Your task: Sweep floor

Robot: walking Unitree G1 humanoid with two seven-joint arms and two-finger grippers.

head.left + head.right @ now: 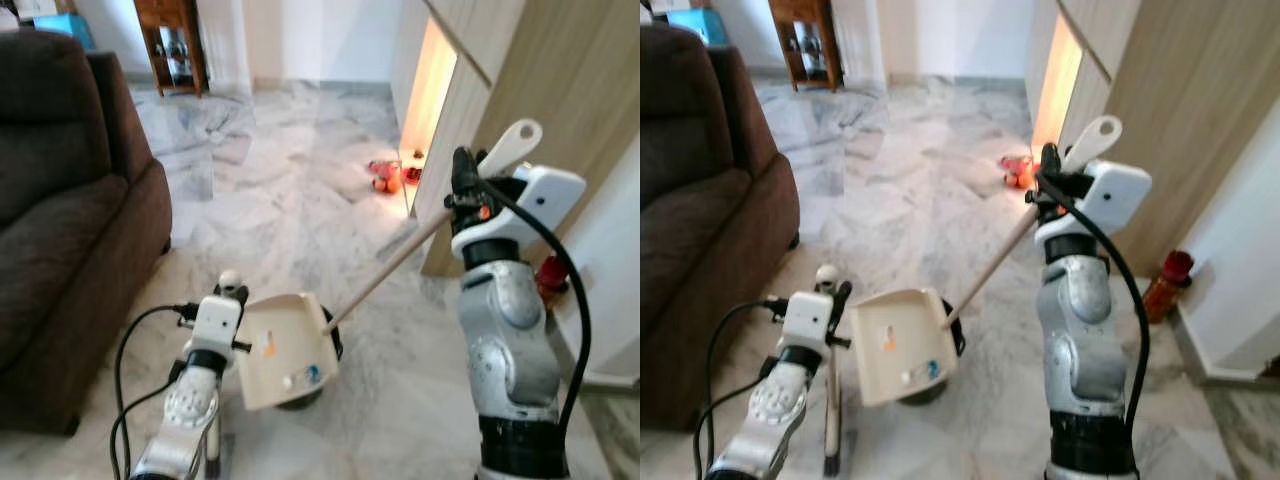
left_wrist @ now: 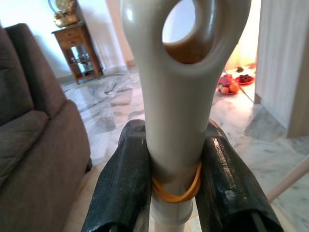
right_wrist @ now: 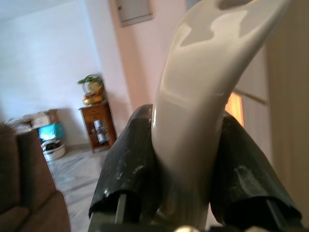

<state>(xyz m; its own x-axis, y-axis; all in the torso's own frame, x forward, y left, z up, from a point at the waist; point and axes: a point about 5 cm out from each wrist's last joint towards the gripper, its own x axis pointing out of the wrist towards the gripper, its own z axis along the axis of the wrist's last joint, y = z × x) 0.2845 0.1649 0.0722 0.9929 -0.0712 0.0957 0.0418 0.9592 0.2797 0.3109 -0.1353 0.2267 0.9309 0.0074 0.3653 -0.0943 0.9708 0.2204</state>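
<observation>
Left gripper (image 2: pixel 176 186): fingers clamped on a broom handle (image 2: pixel 181 96), beside the brown sofa (image 1: pixel 70 200).
Right gripper (image 3: pixel 193 179): fingers closed around the dustpan handle (image 1: pixel 400 255).
Dustpan (image 1: pixel 280 350): on the marble floor (image 1: pixel 280 190), between both arms.

Marble floor (image 1: pixel 300 190) (sofa (image 1: pixel 60 220), perhaps fruit (image 1: pixel 385 177))

Glossy marble floor (image 1: pixel 290 200), matt fabric sofa (image 1: pixel 60 220), smooth plastic dustpan (image 1: pixel 285 350).
</observation>
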